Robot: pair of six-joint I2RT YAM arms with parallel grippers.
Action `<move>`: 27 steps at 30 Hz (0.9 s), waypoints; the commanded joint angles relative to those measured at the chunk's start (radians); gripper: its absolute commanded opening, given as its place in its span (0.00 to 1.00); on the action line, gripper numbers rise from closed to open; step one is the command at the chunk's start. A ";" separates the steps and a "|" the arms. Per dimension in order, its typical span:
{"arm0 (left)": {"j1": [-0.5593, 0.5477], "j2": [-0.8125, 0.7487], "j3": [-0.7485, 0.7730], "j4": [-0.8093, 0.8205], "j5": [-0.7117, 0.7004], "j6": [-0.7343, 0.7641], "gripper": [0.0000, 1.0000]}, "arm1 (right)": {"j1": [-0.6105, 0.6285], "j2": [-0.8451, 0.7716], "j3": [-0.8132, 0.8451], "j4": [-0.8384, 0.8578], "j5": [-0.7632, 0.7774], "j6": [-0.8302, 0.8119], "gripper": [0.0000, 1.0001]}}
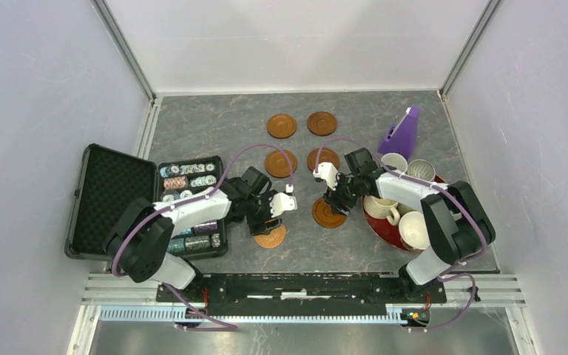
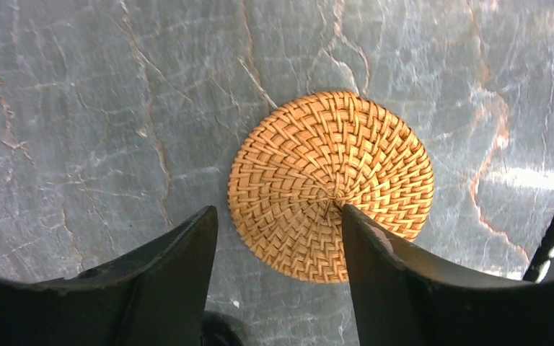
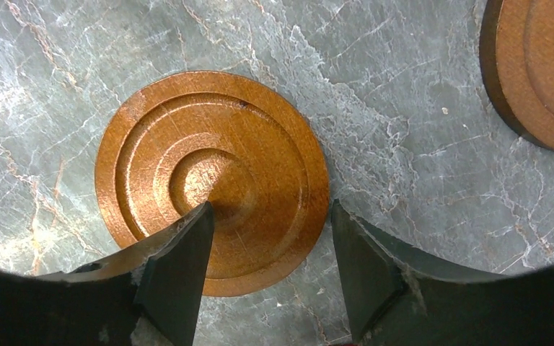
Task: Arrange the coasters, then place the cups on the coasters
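Six coasters lie on the grey marble table. Four brown ones form a square at the back. A fifth brown wooden coaster lies flat under my right gripper. Its jaws are open, one finger over the disc's centre, the other just off its rim. The lighter woven orange coaster lies flat under my left gripper, also open, astride its near-left part. Several cups stand at the right on a red tray.
A purple cone-shaped object stands at the back right behind the cups. An open black case with striped poker chips lies at the left, next to my left arm. Another brown coaster's edge shows in the right wrist view.
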 commanded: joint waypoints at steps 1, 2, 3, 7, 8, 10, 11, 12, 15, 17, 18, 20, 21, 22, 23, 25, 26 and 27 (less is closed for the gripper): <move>-0.006 0.074 0.005 0.230 -0.128 -0.039 0.68 | 0.006 -0.016 -0.059 -0.012 0.054 0.017 0.66; -0.008 0.093 0.019 0.239 -0.135 -0.054 0.66 | 0.006 -0.019 -0.062 -0.012 0.053 0.021 0.64; -0.014 0.113 0.034 0.245 -0.167 -0.060 0.65 | 0.006 -0.021 -0.064 -0.014 0.053 0.022 0.62; -0.012 0.157 0.074 0.260 -0.210 -0.065 0.63 | 0.006 -0.025 -0.070 -0.004 0.063 0.034 0.58; -0.013 0.160 0.079 0.261 -0.213 -0.063 0.62 | 0.006 -0.024 -0.068 -0.005 0.064 0.038 0.57; -0.013 0.165 0.086 0.265 -0.219 -0.060 0.62 | 0.006 -0.023 -0.067 -0.001 0.065 0.043 0.56; -0.013 0.172 0.094 0.266 -0.225 -0.062 0.61 | 0.005 -0.024 -0.067 0.001 0.066 0.044 0.55; -0.013 0.180 0.101 0.263 -0.229 -0.062 0.61 | 0.004 -0.022 -0.068 0.003 0.069 0.046 0.55; -0.011 0.197 0.123 0.259 -0.243 -0.065 0.61 | 0.002 -0.013 -0.063 0.010 0.069 0.058 0.55; -0.011 0.202 0.129 0.259 -0.247 -0.065 0.61 | -0.001 -0.003 -0.053 0.011 0.070 0.066 0.54; -0.011 0.202 0.130 0.259 -0.247 -0.065 0.61 | -0.002 0.002 -0.047 0.014 0.073 0.071 0.54; -0.009 0.202 0.132 0.257 -0.247 -0.068 0.61 | -0.003 0.009 -0.038 0.022 0.088 0.083 0.53; -0.009 0.200 0.132 0.256 -0.245 -0.068 0.61 | -0.005 0.014 -0.032 0.025 0.095 0.092 0.52; -0.009 0.199 0.130 0.256 -0.241 -0.067 0.61 | -0.007 0.016 -0.029 0.032 0.101 0.102 0.52; -0.009 0.196 0.129 0.253 -0.236 -0.063 0.61 | -0.009 0.021 -0.025 0.036 0.107 0.111 0.51; -0.008 0.189 0.123 0.251 -0.226 -0.059 0.61 | -0.012 0.028 -0.019 0.051 0.122 0.135 0.51; -0.008 0.186 0.121 0.250 -0.225 -0.061 0.61 | -0.012 0.032 -0.015 0.057 0.130 0.146 0.51; -0.009 0.185 0.120 0.247 -0.220 -0.059 0.61 | -0.014 0.035 -0.011 0.066 0.139 0.159 0.51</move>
